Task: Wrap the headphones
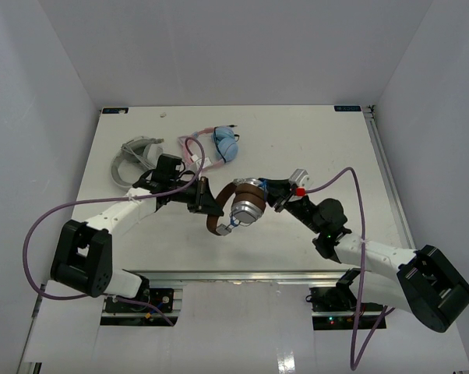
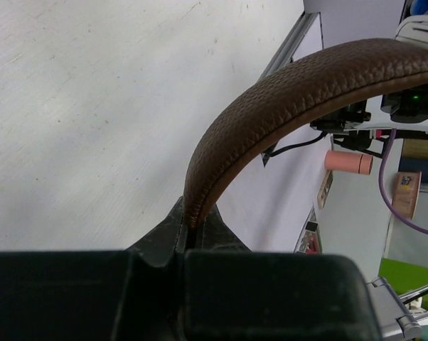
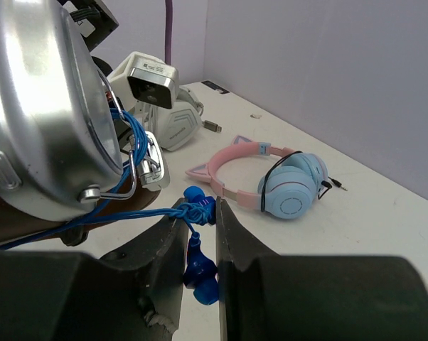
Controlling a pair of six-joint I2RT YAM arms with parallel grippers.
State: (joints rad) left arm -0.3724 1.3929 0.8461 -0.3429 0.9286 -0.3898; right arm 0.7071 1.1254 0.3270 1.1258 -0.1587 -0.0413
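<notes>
The headphones [image 1: 246,204] are held up over the middle of the table [image 1: 312,140], between the two arms. The left gripper [image 1: 206,204] is clamped tight on the brown headband [image 2: 292,99], which runs down into the thin slot between its black fingers [image 2: 157,245]; the right gripper [image 3: 200,213] pinches the blue cable [image 3: 93,222] at a small knot, and a blue lump of it sits lower down between the two fingers. More of the cable is looped round the metal bracket on the silver cup [image 3: 43,106]; that cup is big and close in the right wrist view and blocks most of the left side there (under it only a dark brown strip shows).

Two other pairs lie flat on the far part of the table. The pink cat-ear pair [image 1: 219,146] has light blue cups and a thin dark wire; it lies behind the held headphones and touches neither gripper. The grey-white pair [image 1: 137,160] is at the far left, just behind the left arm's wrist; in the right wrist view the white camera [image 3: 151,74] on that wrist stands in front of it and hides part of it. A purple wire [image 1: 40,226] loops out from each arm.
</notes>
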